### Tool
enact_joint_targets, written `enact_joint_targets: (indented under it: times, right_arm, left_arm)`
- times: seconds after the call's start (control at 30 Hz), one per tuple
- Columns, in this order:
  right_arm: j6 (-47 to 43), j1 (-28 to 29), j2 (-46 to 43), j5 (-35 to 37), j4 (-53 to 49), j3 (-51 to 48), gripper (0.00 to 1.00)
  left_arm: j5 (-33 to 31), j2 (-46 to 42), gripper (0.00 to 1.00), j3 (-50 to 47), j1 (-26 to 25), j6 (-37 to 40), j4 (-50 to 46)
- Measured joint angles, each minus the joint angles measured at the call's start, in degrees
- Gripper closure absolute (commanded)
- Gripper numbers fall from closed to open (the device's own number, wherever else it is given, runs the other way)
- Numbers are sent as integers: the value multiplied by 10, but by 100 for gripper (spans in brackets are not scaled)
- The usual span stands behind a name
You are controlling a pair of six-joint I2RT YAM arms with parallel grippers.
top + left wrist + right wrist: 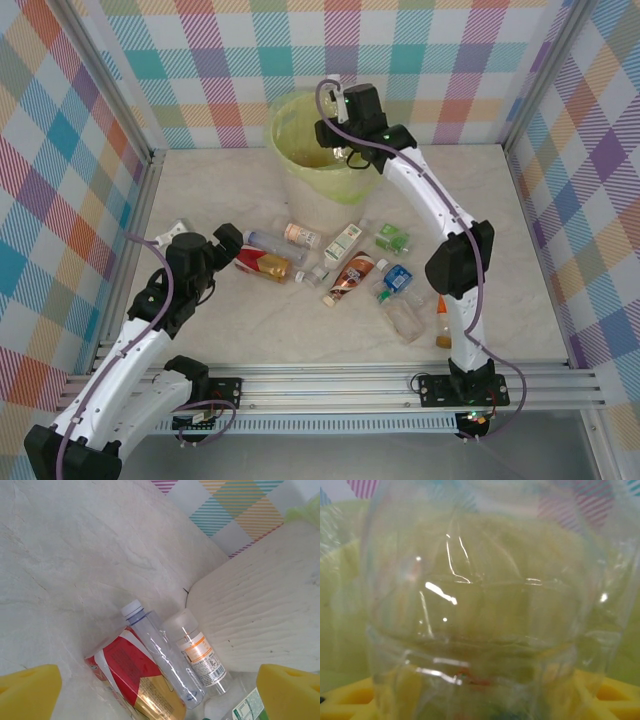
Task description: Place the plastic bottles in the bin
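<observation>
Right wrist view: the right hand (pixel 350 150) is releasing a clear bottle (pixel 480 605) above the bin (pixel 295 165). The left hand (pixel 160 692) (pads wide apart, empty) hovers over the red-labelled bottle (pixel 130 675) lying on the worktop (pixel 250 330).

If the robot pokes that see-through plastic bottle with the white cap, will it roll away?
Probably a little. The clear plastic bottle with the white cap lies on its side, so it could roll, but the red-labelled bottle and orange-labelled bottle flank it closely. It looks empty, so likely light and easily dented.
</observation>
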Motion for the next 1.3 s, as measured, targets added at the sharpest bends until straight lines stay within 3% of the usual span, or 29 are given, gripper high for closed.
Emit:
enact_joint_targets:
  times: [0.37, 0.7, 0.87, 1.3]
  right_arm:
    - [-16, 13, 44, 150, -60, 66, 22]
    - [-9, 30, 23, 133, -70, 57, 16]
    - [9, 32, -68, 78, -49, -28, 13]
    - [41, 32, -332, -30, 122, -351, 3]
  left_arm:
    - [0, 9, 0, -3, 2, -1, 0]
    - [11, 27, 0, -4, 5, -7, 0]
    - [11, 43, 0, -4, 5, -15, -1]
    - [15, 85, 0, -4, 5, -32, -15]
